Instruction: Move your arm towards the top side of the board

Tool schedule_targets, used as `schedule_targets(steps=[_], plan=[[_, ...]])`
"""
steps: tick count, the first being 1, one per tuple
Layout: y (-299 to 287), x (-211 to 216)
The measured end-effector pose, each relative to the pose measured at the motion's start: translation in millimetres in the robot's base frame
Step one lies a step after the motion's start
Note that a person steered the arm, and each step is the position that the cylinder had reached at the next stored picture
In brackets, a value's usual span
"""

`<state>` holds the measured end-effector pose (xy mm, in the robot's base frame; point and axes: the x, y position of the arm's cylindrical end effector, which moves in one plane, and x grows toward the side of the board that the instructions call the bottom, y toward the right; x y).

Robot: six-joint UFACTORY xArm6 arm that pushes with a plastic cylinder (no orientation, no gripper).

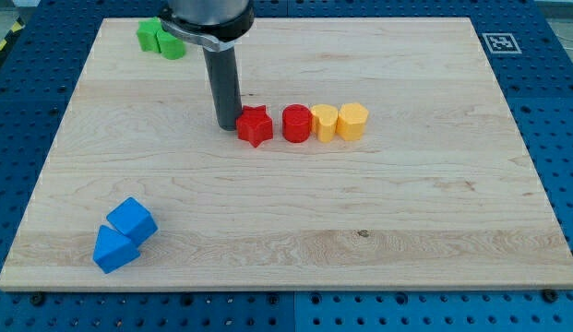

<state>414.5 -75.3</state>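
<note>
Nearest the camera, at the view's bottom left, two blue blocks sit touching on the wooden surface, well apart from everything else. Higher up, about mid-board, a row runs left to right: a red star block, a red cylinder, then two yellow blocks pressed side by side.

Our end effector is only a straight dark rod, with nothing to spread or pinch, so it holds nothing. Our tip rests on the surface just left of the red star, touching it or very nearly so; we cannot tell which from this angle.

What matters for the coming move is direction. The board's top edge lies straight up the view from our tip, and that lane looks free of blocks. Two green blocks stand near the top left corner, to the left of that lane and partly behind the arm.

We judge that a straight travel toward the top should leave the red star where it is, since the star lies to our right rather than ahead. Drifting left near the top could brush the green pair.
</note>
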Motion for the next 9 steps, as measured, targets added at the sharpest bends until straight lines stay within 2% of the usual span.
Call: schedule_targets(steps=[4,7,9], plan=[[12.2,-0.9],[8.1,-48.2],[8.1,-61.4]])
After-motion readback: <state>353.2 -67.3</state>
